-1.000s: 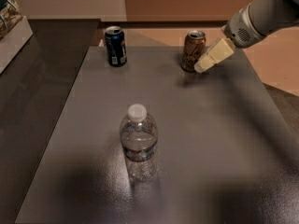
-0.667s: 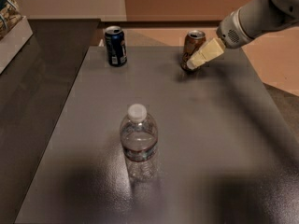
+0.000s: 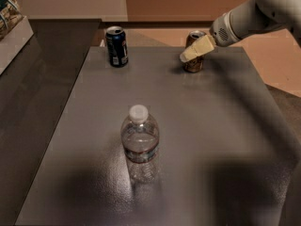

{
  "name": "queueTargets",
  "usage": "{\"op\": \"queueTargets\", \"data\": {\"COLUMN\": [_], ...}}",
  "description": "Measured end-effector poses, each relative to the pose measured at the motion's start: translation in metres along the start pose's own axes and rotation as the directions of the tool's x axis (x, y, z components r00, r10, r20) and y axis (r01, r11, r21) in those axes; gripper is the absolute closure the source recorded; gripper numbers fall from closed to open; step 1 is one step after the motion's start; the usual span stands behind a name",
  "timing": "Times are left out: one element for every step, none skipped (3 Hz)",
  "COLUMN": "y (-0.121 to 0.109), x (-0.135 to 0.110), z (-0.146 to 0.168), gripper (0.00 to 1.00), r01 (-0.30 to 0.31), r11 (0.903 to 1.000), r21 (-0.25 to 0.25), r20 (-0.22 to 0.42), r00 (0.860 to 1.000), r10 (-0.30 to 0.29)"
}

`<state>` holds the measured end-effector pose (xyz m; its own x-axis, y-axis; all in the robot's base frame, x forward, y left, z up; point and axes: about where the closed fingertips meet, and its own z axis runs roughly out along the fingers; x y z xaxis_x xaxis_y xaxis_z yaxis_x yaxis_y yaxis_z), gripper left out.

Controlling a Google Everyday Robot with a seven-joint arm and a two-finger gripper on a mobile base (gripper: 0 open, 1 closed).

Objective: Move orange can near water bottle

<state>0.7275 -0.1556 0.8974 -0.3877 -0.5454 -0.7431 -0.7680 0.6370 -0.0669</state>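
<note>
- The claw (image 3: 186, 56), pale and wedge-shaped at the end of the white arm (image 3: 249, 15), has slid from the can's 4 o'clock side toward 9 o'clock over the last second. It now lies across the upper front of the orange-brown metallic drink can (image 3: 194, 66).
- I cannot tell whether the claw is wide, narrow or already gripping. It overlaps the can, but contact cannot be confirmed from this view.
- The orange can has not shifted. It stands upright at the far edge of the grey bench (image 3: 225, 126), at about 1 o'clock from the small clear ribbed plastic water bottle (image 3: 140, 147).
- The bottle, with its white cap, is also where it was: upright near the middle of the bench toward 6 o'clock, well apart from the can.
- The dark blue can (image 3: 116, 46) is unmoved at 11 o'clock from the bottle.
- My reading is that the approach is finishing and the grasp is about to start or only just has. Carrying the can toward 7 o'clock, down to the bottle, is not yet done.
</note>
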Motion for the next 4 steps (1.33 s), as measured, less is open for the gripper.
{"op": "queueTargets", "data": {"y": [-0.012, -0.012, 0.002, 0.027], "x": [-0.001, 0.001, 0.002, 0.000], "z": [0.008, 0.006, -0.004, -0.022], "gripper": [0.23, 0.46, 0.70, 0.93], "r01": [-0.024, -0.034, -0.026, 0.021], "r11": [0.9997, 0.9994, 0.9992, 0.9964], "r21": [0.006, -0.002, -0.030, -0.083], "r20": [0.012, 0.022, 0.039, 0.057], "r00": [1.000, 0.999, 0.999, 0.998], "r10": [0.024, 0.035, 0.027, -0.016]}}
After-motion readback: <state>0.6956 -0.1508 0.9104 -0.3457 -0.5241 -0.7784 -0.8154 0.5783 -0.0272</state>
